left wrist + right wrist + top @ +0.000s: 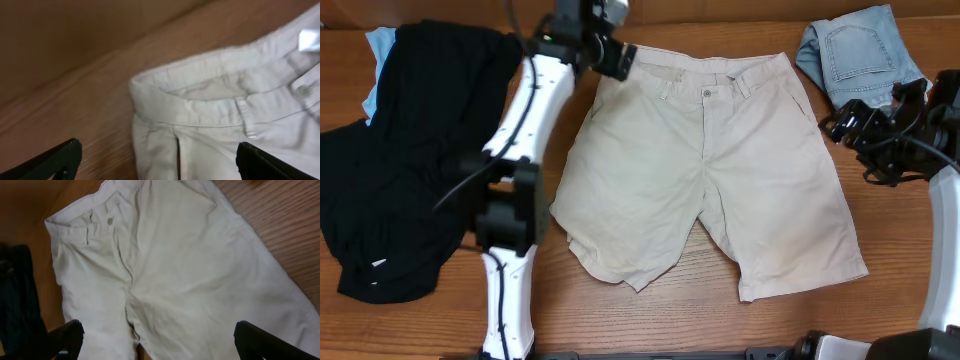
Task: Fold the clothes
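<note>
We see the cream shorts (710,170) lying flat in the middle of the wooden surface (700,320), front side up. The cloth looks soft and plain, with small wrinkles. The waistband (670,75) is at the far edge. It has belt loops and one small round button (708,93). The two wide legs spread toward the near edge, and the hem of the left leg is a bit crumpled. The wood is brown with thin lines in it.

The left fingers (55,160) are black and spread wide, holding nothing. They hang over the left corner of the waistband. The right fingers (60,337) are spread wide too and are empty, just off the right side of the shorts.

A big black garment (400,150) lies bunched up on the left. A bit of light blue cloth (380,45) peeks out behind it. Small blue denim shorts (855,55) with a stitched pocket sit at the far right corner.
</note>
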{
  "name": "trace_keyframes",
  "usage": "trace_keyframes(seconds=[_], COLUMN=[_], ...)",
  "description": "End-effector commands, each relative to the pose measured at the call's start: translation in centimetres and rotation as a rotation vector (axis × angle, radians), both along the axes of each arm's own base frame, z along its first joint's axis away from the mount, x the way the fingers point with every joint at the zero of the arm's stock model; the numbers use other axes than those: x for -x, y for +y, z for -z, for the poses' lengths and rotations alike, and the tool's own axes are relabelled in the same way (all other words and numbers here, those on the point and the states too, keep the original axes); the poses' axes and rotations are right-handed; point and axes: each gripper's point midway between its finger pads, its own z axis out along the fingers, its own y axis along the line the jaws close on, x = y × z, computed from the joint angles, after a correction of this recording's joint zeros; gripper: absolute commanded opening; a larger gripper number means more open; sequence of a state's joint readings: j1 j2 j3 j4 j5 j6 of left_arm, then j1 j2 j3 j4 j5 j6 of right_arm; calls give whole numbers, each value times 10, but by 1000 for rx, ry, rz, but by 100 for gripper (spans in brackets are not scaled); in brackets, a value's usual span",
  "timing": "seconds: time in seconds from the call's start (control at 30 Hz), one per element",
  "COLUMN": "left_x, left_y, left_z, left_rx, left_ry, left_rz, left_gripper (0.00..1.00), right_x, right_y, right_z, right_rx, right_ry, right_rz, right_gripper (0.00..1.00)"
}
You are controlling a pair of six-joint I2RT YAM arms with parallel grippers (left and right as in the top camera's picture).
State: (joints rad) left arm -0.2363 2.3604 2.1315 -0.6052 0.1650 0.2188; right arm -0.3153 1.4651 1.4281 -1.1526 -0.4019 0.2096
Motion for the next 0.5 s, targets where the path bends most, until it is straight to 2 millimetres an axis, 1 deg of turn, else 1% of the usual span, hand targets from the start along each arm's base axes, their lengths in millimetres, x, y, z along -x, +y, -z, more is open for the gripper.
trace_keyframes(seconds=[0.0, 0.13, 0.2, 0.33, 0.37, 0.47], left_x=[3, 7, 9, 12, 13, 16], left_y=[-16, -23, -24, -22, -18, -5], left_z=[48, 78, 86, 90, 92, 99], left_rx=[-41, -55, -59, -67, -83, -143], left_ry=[47, 90, 105, 124, 130, 156], left_rz=[77, 90, 93, 89, 77, 39], left_gripper=[100, 100, 100, 100, 98, 79], right_x=[0, 3, 3, 3, 3, 3], right_y=[5, 5, 7, 9, 9, 11], right_z=[1, 6, 6, 7, 7, 7], right_rx=[16, 54, 61, 60, 60, 60], right_ry=[12, 37, 39, 41, 41, 40], right_rz=[-22, -23, -28, -34, -35, -40], right_gripper=[99, 93, 91, 88, 88, 86])
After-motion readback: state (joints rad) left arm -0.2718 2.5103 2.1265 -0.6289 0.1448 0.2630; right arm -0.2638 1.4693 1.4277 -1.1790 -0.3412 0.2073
